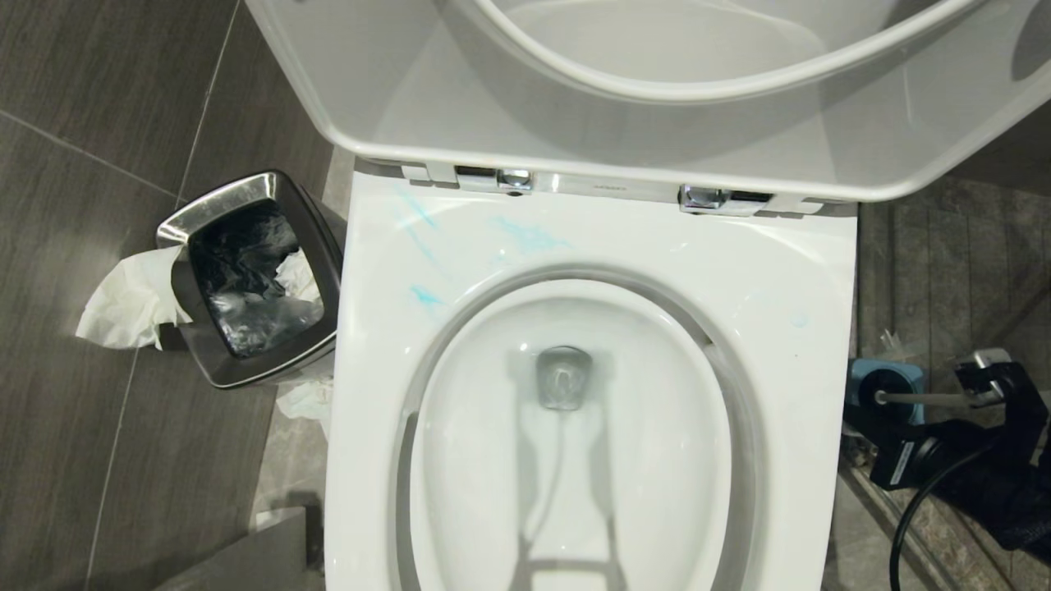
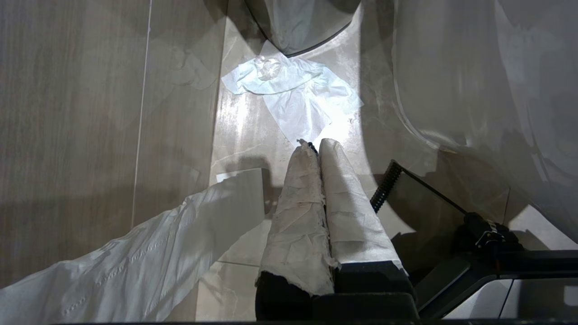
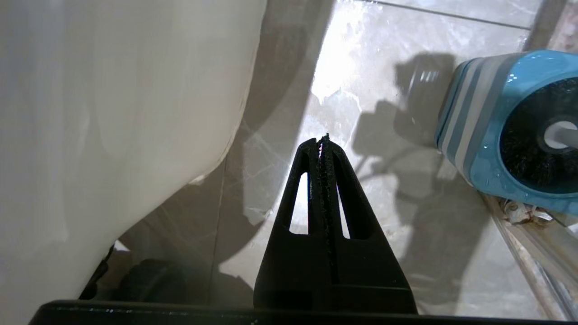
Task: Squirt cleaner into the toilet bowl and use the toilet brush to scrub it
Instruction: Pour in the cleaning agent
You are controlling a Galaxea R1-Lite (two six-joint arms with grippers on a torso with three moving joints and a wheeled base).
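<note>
With blue cleaner point(image 1: 530, 236) already smeared on the toilet bowl point(image 1: 394, 345) rim, the right pincer point(image 3: 321, 143), pressed together and empty, hangs near the toilet brush point(image 3: 557, 135) in its holder point(image 3: 478, 135), which it must spread to grasp.

Hard light from above, deep shadows on the floor

The glossy white ceramic toilet bowl point(image 1: 591, 246) shines evenly bright, with two thin shadow stripes running down its basin; the dark grey floor tiles point(image 1: 90, 246) beside it stay dim. In both wrist views a glaring white patch burns on the pale marbled floor point(image 3: 361, 67) (detail is washed out there), and the white outer wall of the bowl blurs softly, close to the lens.
</note>
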